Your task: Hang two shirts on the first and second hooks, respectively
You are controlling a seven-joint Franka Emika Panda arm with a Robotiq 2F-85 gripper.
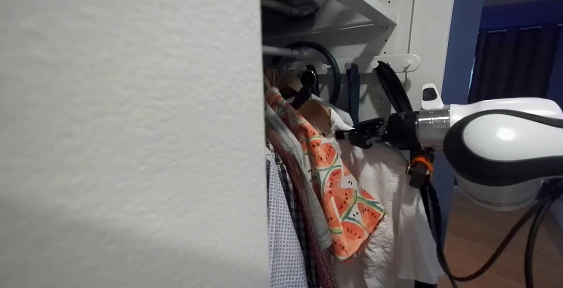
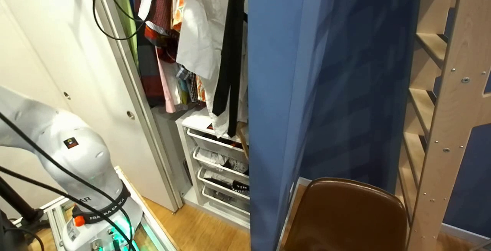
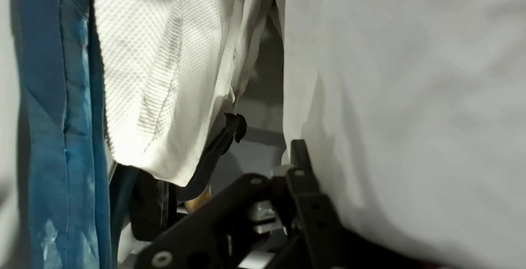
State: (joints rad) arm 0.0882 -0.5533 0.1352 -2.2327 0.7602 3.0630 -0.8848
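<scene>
Only an exterior view clearly shows white hooks (image 1: 406, 63); whether the fingers (image 3: 302, 158) grip the white shirt (image 1: 371, 165), I cannot tell.

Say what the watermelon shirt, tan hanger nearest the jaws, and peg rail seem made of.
Watermelon shirt: matte fabric, perhaps cotton; hangs limply, no sheen.
Tan hanger: smooth wood, probably, by colour.
Peg rail: smooth, even white; painted wood or plastic, can't tell.

Shirts (image 1: 345, 195) hang side by side, below wall hooks (image 1: 406, 63), above the drawer unit (image 2: 220, 166). In an exterior view, the chair (image 2: 349, 216) stands to the unit's right.
</scene>
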